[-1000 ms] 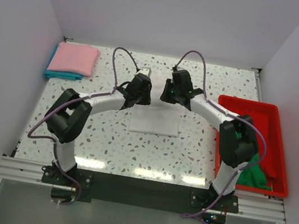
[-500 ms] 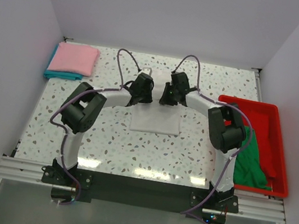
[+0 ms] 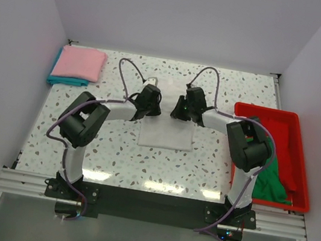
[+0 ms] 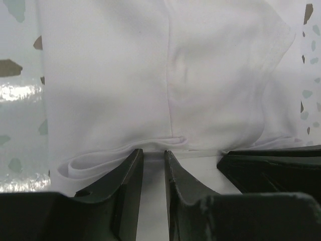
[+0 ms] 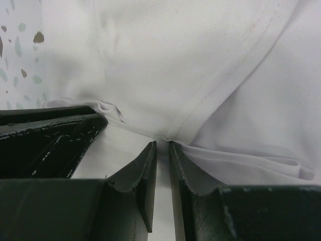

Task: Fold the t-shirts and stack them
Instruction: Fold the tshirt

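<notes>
The white t-shirt (image 3: 166, 135) lies folded flat in the middle of the table. My left gripper (image 3: 150, 99) and right gripper (image 3: 186, 107) sit low over its middle, side by side. In the left wrist view the gripper (image 4: 153, 150) is pinched on a fold of the white cloth (image 4: 150, 75). In the right wrist view the gripper (image 5: 162, 143) sits slightly open where the white cloth's (image 5: 175, 60) seams bunch. The pink t-shirt (image 3: 80, 62) lies folded on the teal t-shirt (image 3: 56, 79) at the back left. The green t-shirt (image 3: 271, 178) lies crumpled in the tray.
A red plastic tray (image 3: 271, 114) stands at the right edge of the table, beside the right arm's elbow. White walls close in the table on the left, back and right.
Both grippers have come a little nearer and lower over the white t-shirt's middle. Both elbows have swung inward, and more of the green t-shirt shows.
</notes>
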`<state>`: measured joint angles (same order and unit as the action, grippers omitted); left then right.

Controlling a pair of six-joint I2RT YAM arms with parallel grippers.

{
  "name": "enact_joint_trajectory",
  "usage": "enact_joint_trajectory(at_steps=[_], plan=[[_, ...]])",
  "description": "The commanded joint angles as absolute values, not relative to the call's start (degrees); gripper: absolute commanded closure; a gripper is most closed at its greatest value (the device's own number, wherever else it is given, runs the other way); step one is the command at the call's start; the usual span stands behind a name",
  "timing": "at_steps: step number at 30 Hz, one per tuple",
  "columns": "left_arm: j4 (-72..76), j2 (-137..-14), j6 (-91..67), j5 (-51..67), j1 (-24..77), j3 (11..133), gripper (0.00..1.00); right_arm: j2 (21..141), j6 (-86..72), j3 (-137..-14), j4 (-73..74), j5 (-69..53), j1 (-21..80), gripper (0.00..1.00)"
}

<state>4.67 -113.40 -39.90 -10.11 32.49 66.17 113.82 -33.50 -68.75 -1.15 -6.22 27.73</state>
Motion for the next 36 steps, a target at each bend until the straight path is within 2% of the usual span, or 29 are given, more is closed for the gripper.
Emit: enact_joint_trajectory(at_steps=[1, 10, 20, 28, 33, 36], plan=[[-0.9, -110.2, -41.1, -13.2, 33.1, 60.0, 0.71, 111.0, -33.8, -62.7, 0.3, -4.6, 29.8, 0.78], [2.6, -100.0, -42.9, -14.4, 34.2, 47.4, 0.7, 102.7, -38.4, -51.9, -4.1, -3.6, 33.7, 0.76], [0.1, -94.3, -38.6, -14.7, 34.0, 49.4, 0.69, 96.0, -35.4, -57.4, 5.8, -1.4, 32.3, 0.64], [-4.3, -85.6, -36.6, -14.0, 32.1, 51.8, 0.57, 89.8, -34.0, -57.8, 10.2, -0.7, 30.9, 0.63], [-7.6, -80.7, -38.7, -14.9, 31.8, 49.8, 0.44, 84.4, -35.9, -50.8, 10.5, -0.3, 31.5, 0.6], [-7.8, -75.3, -41.1, -14.4, 31.8, 44.0, 0.4, 79.3, -38.2, -43.9, 10.1, -0.2, 33.3, 0.57]])
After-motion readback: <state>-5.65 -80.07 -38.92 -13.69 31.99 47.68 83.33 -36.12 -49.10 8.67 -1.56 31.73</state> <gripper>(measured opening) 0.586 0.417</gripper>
